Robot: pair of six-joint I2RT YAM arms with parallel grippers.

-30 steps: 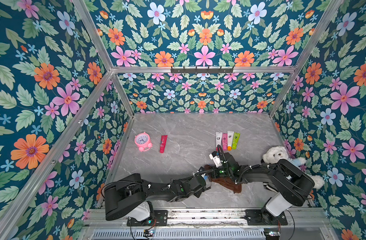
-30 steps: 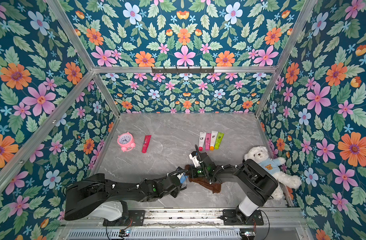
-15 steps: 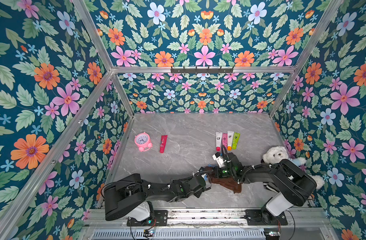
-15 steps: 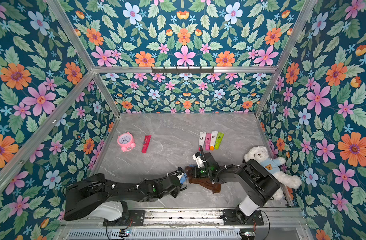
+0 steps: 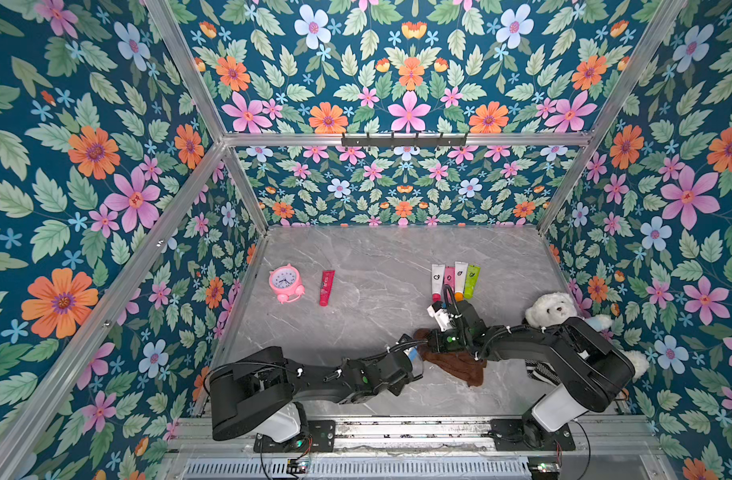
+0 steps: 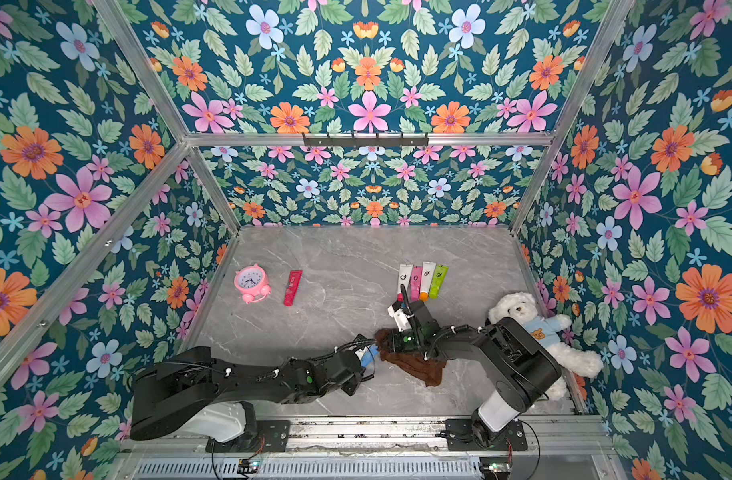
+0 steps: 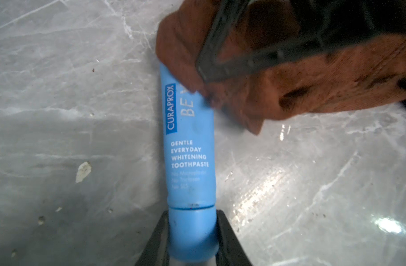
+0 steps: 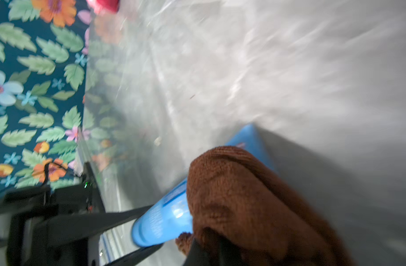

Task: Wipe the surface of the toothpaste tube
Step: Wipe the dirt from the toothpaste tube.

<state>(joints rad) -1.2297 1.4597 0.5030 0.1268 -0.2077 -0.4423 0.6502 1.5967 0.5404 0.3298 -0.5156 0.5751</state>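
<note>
The left gripper (image 7: 192, 231) is clamped narrowly on the capped end of a light blue toothpaste tube (image 7: 189, 149), one black finger on each side of the cap. The tube points straight away from this gripper, low over the grey marble-patterned tabletop (image 5: 376, 257), its white printed lettering facing up. Whether its far end rests on the surface cannot be told.

The right gripper (image 8: 208, 254) is closed on a bunched brown terry cloth (image 7: 312, 87). The cloth drapes over the far end of the tube and covers part of the lettering there, touching the plastic. In both top views the two arms meet near the front middle of the tabletop, with the rest of the cloth trailing on the surface below the right wrist.

Farther back, a pink round alarm clock (image 5: 285, 282) sits towards the left wall with a red flat tube (image 5: 326, 286) just beside it. A row of four small coloured tubes (image 5: 455, 280) lies side by side behind the right wrist. A white teddy bear (image 5: 553, 309) leans by the right wall, partly hidden behind the right arm.
</note>
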